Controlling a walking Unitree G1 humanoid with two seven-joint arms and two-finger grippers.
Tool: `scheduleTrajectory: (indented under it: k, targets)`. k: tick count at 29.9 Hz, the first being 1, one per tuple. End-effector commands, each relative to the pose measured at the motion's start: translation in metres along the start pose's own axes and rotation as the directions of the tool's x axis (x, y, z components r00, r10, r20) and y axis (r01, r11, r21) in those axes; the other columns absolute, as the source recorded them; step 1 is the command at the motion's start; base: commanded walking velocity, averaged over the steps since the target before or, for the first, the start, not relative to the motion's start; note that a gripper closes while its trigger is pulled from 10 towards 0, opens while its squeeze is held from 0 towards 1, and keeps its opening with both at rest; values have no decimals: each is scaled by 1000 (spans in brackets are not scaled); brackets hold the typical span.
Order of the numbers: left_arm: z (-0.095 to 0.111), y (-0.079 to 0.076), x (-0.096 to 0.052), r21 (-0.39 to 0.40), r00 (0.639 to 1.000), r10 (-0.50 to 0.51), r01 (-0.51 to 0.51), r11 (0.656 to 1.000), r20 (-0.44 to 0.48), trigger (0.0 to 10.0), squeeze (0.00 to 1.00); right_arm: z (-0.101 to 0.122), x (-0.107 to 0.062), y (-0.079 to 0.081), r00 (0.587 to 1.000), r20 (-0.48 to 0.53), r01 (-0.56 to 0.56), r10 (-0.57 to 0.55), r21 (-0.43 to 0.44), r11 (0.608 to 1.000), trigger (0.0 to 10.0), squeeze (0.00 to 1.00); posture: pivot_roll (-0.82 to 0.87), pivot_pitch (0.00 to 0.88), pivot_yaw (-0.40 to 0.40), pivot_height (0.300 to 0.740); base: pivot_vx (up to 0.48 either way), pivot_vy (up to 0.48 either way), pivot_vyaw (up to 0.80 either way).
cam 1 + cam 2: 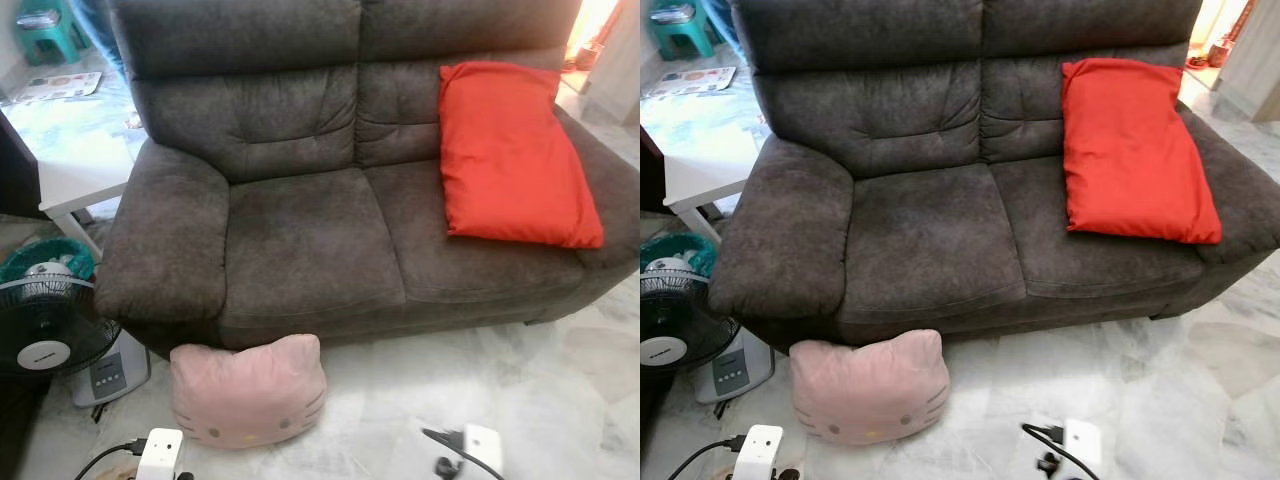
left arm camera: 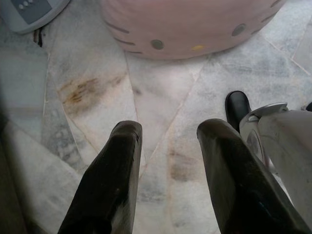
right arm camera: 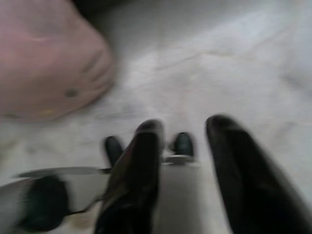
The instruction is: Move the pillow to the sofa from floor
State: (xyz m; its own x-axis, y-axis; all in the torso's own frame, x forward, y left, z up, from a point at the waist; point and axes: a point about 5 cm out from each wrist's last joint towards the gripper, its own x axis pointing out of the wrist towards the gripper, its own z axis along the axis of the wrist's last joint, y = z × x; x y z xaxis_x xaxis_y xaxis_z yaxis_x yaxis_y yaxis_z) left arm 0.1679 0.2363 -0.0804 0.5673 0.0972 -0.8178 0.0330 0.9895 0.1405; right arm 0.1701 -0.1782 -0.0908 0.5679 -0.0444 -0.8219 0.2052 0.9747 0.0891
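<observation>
The pink cat-face pillow (image 1: 247, 392) lies on the pale marble floor (image 1: 520, 380), its back against the front of the dark grey sofa (image 1: 310, 240), below the left seat cushion. In the left wrist view the left gripper (image 2: 163, 146) hangs above the floor short of the pillow's face, its two black fingers (image 2: 109, 180) apart with only bare tile between them; the pillow is ahead of the fingertips, not touching them. In the blurred right wrist view the right gripper (image 3: 187, 141) also has its fingers spread over the floor, the pillow off to one side and apart from them. On the sofa's right seat an orange-red cushion (image 1: 510, 150) leans against the backrest. Left of the sofa stand a floor fan (image 1: 45, 325) and a white side table (image 1: 85, 185)
</observation>
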Motion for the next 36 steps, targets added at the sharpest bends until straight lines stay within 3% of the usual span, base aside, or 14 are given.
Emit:
scheduleTrajectory:
  k: [1,7,12,31,36]
  targets:
    - [-6,2,-1,-6,1000,13,-13,1000,-23,10000,0,0,1,0,1000,-19,16,-16,-6,1000,10000,0,75,47,49,740,0,0,0]
    - [-6,2,-1,-22,1000,13,-14,1000,-18,10000,0,23,6,14,1000,2,-3,4,-42,999,10000,0,79,51,47,740,0,0,133]
    - [-6,2,-1,-22,1000,17,-18,1000,-18,10000,0,-3,0,0,1000,-18,9,-9,-11,1000,10000,0,82,57,45,740,290,0,480]
    - [-6,2,-1,-23,1000,16,-16,1000,-18,10000,0,-1,0,0,1000,-13,7,-7,-15,1000,10000,0,82,65,43,740,318,0,0]
    - [-6,2,-1,-15,1000,19,-19,1000,-15,10000,0,-1,0,1,1000,-14,4,-4,-16,1000,10000,0,84,65,44,740,0,0,0]
